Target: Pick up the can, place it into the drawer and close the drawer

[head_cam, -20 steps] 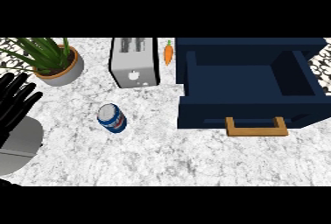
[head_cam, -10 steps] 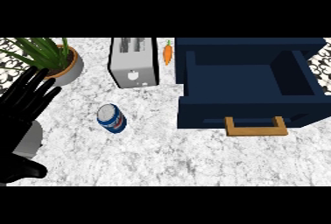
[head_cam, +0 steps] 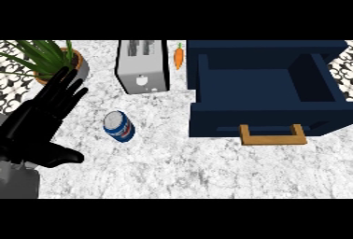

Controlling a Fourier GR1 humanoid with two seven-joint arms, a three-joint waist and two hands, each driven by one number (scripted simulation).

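Nearest, at the view's lower left, the left hand (head_cam: 34, 130) hangs over the counter (head_cam: 179, 170) with its fingers straight and fanned out and its thumb stuck out sideways, holding nothing. The can (head_cam: 118, 126) stands on the counter just to the right of that hand, not touching it. The step in hand looks to be the reach for the can. The hand would do well to come in from the can's left, low enough that thumb and fingers close round the middle of its wall rather than its rim, since a round can may tip or roll if nudged at the top. Further right the drawer (head_cam: 262, 88) lies pulled out, its wooden handle (head_cam: 272, 135) on the near side, so the can should go in from above. Along the back sit a toaster (head_cam: 143, 67), a carrot (head_cam: 179, 55) and a potted plant (head_cam: 55, 58). The plant's leaves are close to the fingertips and best not brushed. The right hand does not show.
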